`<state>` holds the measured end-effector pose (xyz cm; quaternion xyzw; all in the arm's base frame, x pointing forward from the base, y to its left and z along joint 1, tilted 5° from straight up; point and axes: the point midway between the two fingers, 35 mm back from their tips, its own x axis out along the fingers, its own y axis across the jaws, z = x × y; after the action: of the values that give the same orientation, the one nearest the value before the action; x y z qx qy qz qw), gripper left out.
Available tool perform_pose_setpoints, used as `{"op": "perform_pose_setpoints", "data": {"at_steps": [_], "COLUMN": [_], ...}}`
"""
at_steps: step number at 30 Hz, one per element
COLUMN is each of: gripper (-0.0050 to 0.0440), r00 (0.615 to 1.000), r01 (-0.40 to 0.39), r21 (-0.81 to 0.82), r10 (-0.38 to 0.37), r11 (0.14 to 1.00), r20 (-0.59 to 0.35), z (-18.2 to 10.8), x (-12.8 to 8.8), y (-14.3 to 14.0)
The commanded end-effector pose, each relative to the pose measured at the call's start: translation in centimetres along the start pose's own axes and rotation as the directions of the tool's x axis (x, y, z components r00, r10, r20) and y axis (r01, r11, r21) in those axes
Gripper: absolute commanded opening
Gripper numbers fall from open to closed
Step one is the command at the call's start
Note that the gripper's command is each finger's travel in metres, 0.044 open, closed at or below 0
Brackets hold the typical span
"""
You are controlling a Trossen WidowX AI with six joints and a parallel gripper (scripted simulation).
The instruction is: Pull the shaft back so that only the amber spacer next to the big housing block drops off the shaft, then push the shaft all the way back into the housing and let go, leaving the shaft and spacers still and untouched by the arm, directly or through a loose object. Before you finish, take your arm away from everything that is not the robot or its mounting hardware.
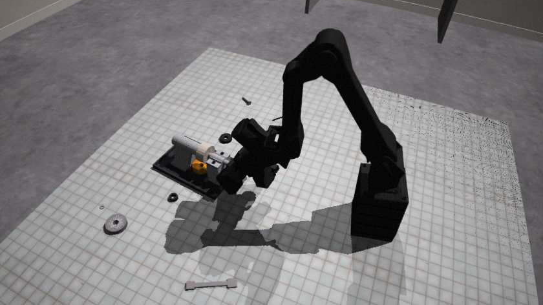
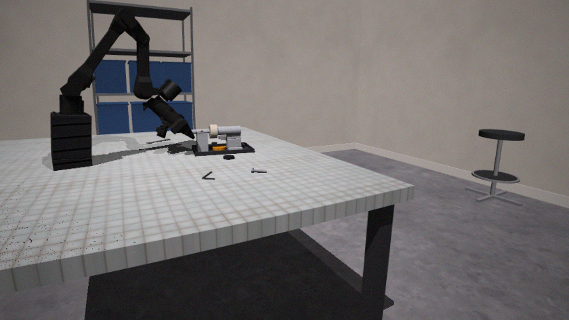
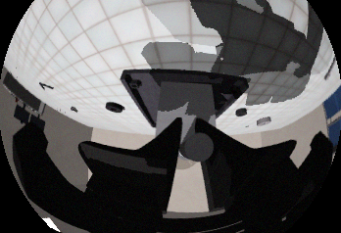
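Note:
A black baseplate [image 1: 188, 173] carries the big grey housing block [image 1: 182, 153] and a small support block [image 1: 218, 163]. The grey shaft [image 1: 218, 157] runs between them with a cream spacer [image 1: 206, 151] threaded on it. The amber spacer [image 1: 199, 166] lies off the shaft on the baseplate, below the cream one; it also shows in the exterior view [image 2: 217, 147]. My gripper [image 1: 231, 166] is at the support-block end of the fixture, shut on the shaft's end. In the wrist view the shaft's round end [image 3: 195, 145] sits between the fingers, with the baseplate [image 3: 185, 93] beyond.
Loose parts lie around the fixture: a black washer [image 1: 225, 136], a small black ring [image 1: 172, 195], a grey disc [image 1: 115, 222], a screw [image 1: 246, 101], a grey bar [image 1: 210, 283] and a hex key [image 2: 208, 178]. The arm's base [image 1: 378, 201] stands to the right.

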<state>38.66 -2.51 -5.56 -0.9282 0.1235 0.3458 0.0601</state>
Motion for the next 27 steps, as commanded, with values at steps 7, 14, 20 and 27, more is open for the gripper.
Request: {"op": "perform_pose_setpoints", "data": {"at_steps": [7, 14, 20, 27], "gripper": [0.0, 0.0, 0.0, 0.0], "r00": [1.0, 1.0, 1.0, 1.0], "r01": [0.0, 0.0, 0.0, 0.0], "r21": [0.0, 0.0, 0.0, 0.0], "r10": [0.0, 0.0, 0.0, 0.0], "r11": [1.0, 1.0, 1.0, 1.0], "r20": [-0.011, -0.011, -0.011, -0.011], "z": [-0.45, -0.55, -0.62, -0.7], "x": [0.19, 0.29, 0.37, 0.45], "y": [-0.04, -0.04, -0.03, -0.03]}}
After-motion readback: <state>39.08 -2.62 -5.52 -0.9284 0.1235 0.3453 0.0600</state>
